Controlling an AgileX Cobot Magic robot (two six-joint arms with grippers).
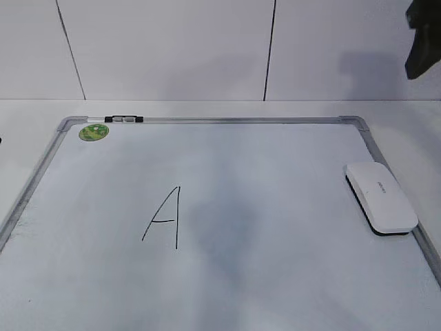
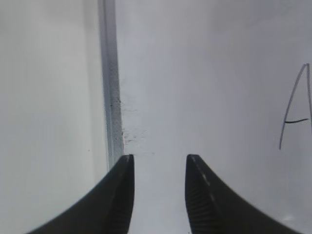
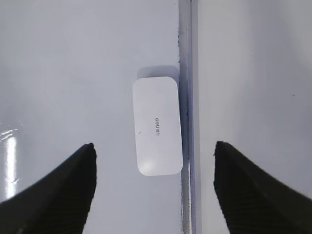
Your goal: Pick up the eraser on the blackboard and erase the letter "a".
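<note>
Poised with right hand (image 3: 153,151) spread wide straddling the eraser (image 3: 157,126) — lying against the blackboard (image 1: 275,276) frame — left hand (image 2: 159,163) released, idle near the "A" (image 1: 164,217).

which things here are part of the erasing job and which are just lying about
For the job: eraser by the right frame; blackboard; a capital "A", the only letter in view, no small "a" shows; right pincer, open above the eraser.

Lying about: green sticker; clip on the top frame; left pincer, open, holding nothing.
</note>
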